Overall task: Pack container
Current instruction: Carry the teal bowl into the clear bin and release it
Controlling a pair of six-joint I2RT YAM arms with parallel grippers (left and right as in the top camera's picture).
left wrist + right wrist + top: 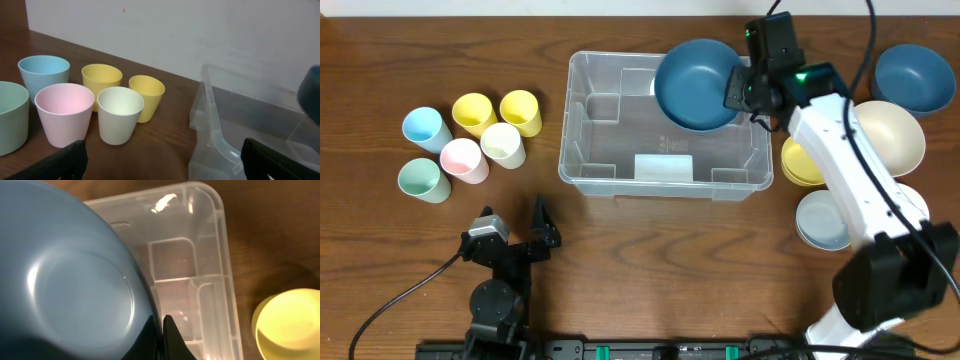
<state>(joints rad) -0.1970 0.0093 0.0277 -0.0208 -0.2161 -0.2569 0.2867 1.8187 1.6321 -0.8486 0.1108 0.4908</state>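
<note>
Container, sitting centre frame, is appearing empty: right gripper is clamping a blue bowl over its upper-right corner, left gripper is idling wide open, and cups and other bowls are waiting outside.

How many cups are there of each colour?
Light blue cup: 1
Yellow cups: 2
Pink cup: 1
Cream cup: 1
Green cup: 1
Total: 6 cups
</note>
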